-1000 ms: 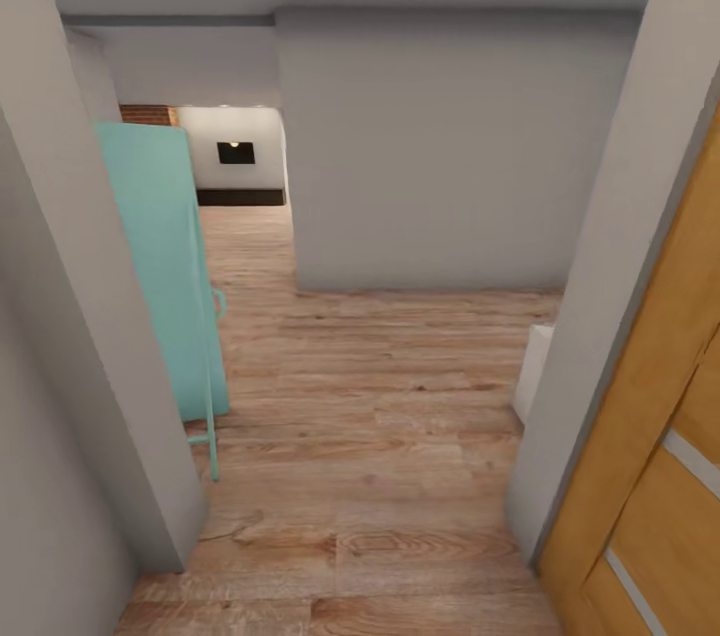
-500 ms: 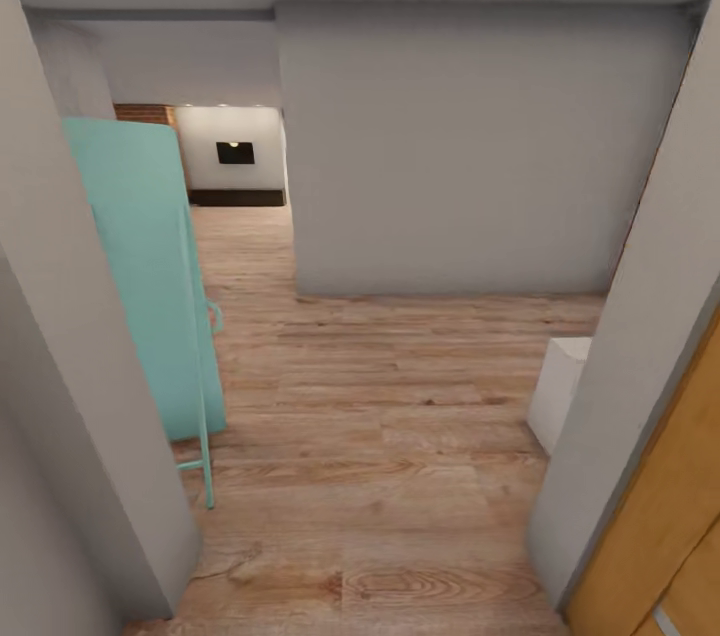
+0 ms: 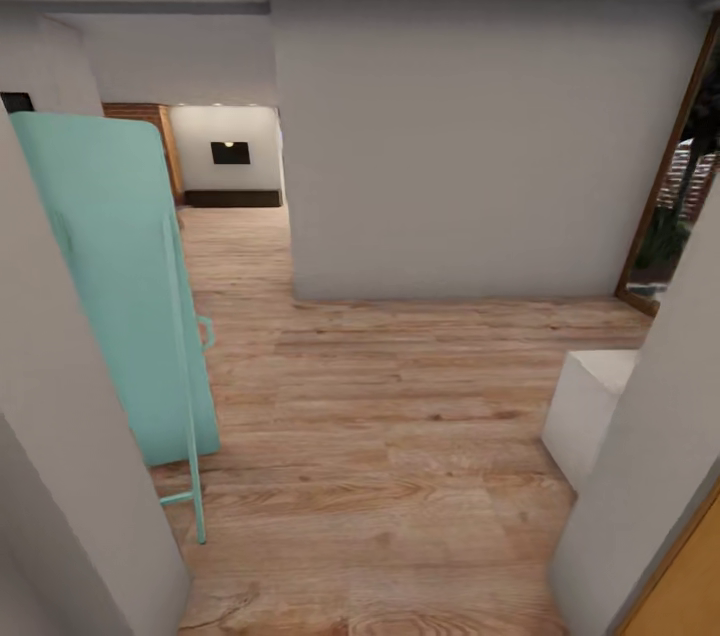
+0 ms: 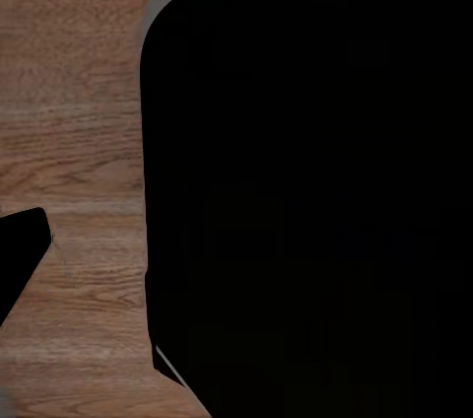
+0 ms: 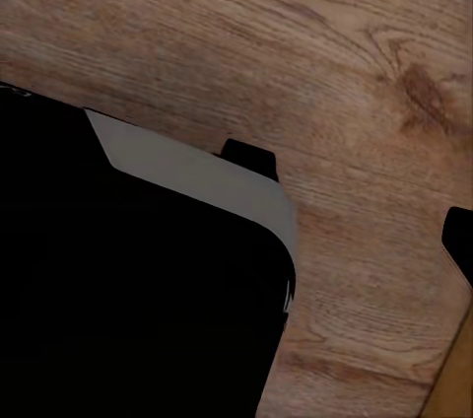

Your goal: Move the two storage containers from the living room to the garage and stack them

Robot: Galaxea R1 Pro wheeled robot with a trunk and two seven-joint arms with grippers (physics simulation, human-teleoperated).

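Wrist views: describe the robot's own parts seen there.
Left wrist view: a matte black panel with a rounded corner and thin grey rim, plus a small black wedge, possibly one of the jaws. Right wrist view: a similar black panel, grey bevel, another black wedge. No cables or markings visible.

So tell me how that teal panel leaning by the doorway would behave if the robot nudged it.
The teal panel stands tall and thin on the wood floor, propped on its own leg frame, so it would probably tip or slide rather than stay put. Its slim leg frame looks light, so a small bump might shift it. It seems rigid, not floppy.
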